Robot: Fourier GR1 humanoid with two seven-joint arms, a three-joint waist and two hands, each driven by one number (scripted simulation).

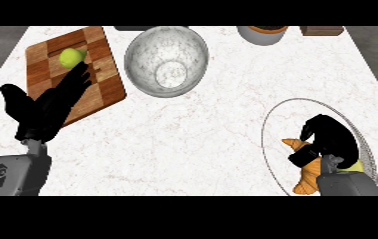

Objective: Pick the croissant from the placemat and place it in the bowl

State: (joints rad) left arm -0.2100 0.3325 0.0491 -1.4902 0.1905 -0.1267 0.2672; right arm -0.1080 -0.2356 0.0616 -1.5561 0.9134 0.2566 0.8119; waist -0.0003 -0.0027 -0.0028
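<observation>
The croissant (pixel 308 175) lies on the placemat (pixel 275 118) near the counter's front right corner, long axis running front to back. The right hand (pixel 328 140) covers it, fingers curled around its middle. The bowl (pixel 166 60) stands well apart, toward the back left.

The right hand (pixel 328 139) curls over the croissant (pixel 306 175) on the round placemat (pixel 275 114), well apart from the bowl (pixel 166 60); the left hand (pixel 44 108) rests open beside the cutting board (pixel 55 65).
</observation>
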